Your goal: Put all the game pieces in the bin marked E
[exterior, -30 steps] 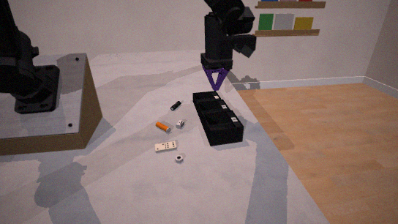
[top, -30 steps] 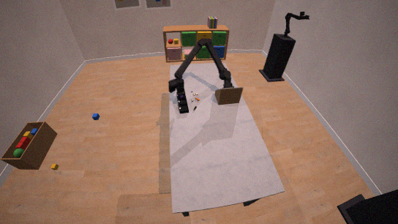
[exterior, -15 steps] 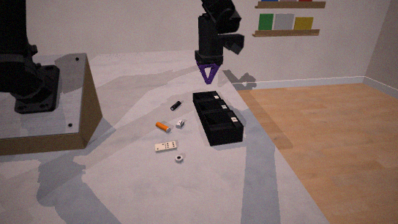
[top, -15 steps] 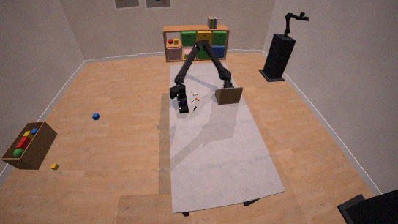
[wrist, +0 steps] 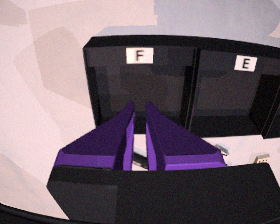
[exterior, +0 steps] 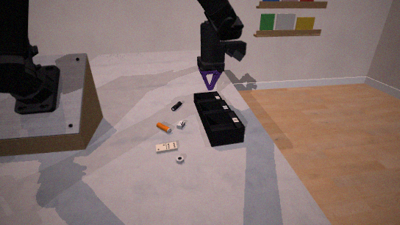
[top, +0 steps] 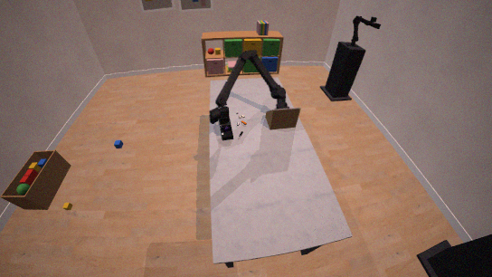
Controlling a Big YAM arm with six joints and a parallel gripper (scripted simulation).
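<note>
- The domino [exterior: 167, 146] lies flat on the worktop [exterior: 147, 195], and the die [exterior: 181, 124] sits just beside the orange battery [exterior: 163, 127]; both are outside the bins.
- We judge both pieces light, rigid and smooth. We would pinch the domino across its short width and the die across opposite faces.
- Our claw [exterior: 210, 84] hangs above the far end of the black bin row [exterior: 220, 137], fingers nearly together; a pale sliver shows between them, so whether it grips anything we cannot tell.
- From the wrist, compartment F [wrist: 140, 55] sits ahead and E [wrist: 245, 63] beside it.
- The black battery [exterior: 176, 106] and small ring [exterior: 179, 159] should stay.
</note>
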